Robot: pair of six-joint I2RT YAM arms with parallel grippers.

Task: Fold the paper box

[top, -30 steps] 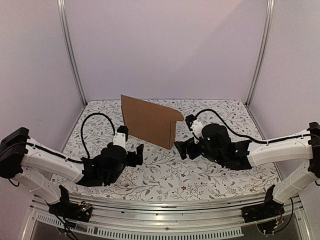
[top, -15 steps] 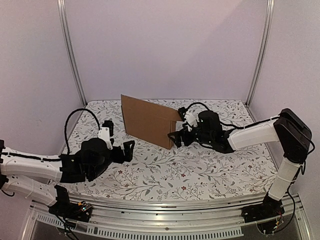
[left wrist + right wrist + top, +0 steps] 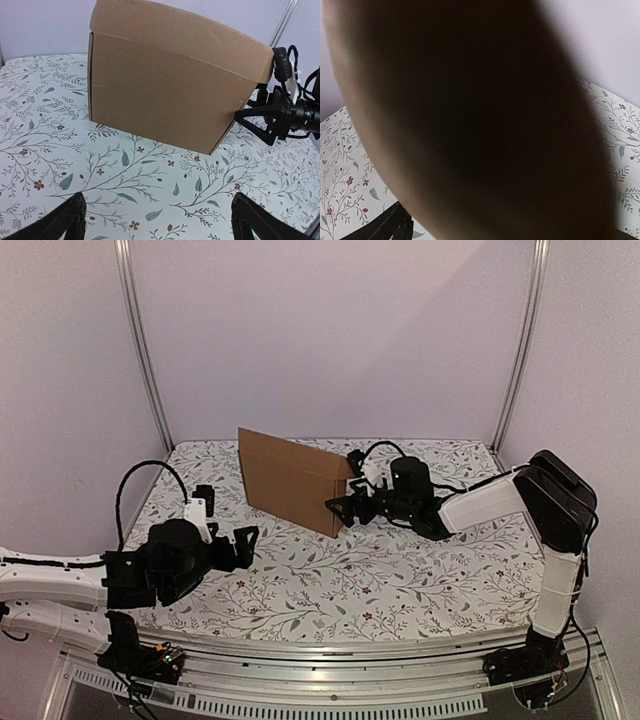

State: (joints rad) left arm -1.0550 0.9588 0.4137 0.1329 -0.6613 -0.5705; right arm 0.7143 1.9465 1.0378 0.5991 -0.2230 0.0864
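Note:
The paper box stands on edge at the middle back of the table, a plain brown carton with its broad face toward me; in the left wrist view the paper box fills the upper half. My left gripper is raised at the near left, open and holding nothing, a good way short of the box, and its fingertips frame bare cloth. My right gripper is open at the box's right end, up against it. In the right wrist view the box is a dark blur, with only one finger showing.
A floral cloth covers the table. Metal frame posts stand at the back corners before lilac walls. Black cables loop above both wrists. The near rail carries the arm bases.
My left arm has drawn back toward the near left, away from the box. My right gripper has moved left, up to the box's right end. The box has shifted slightly left.

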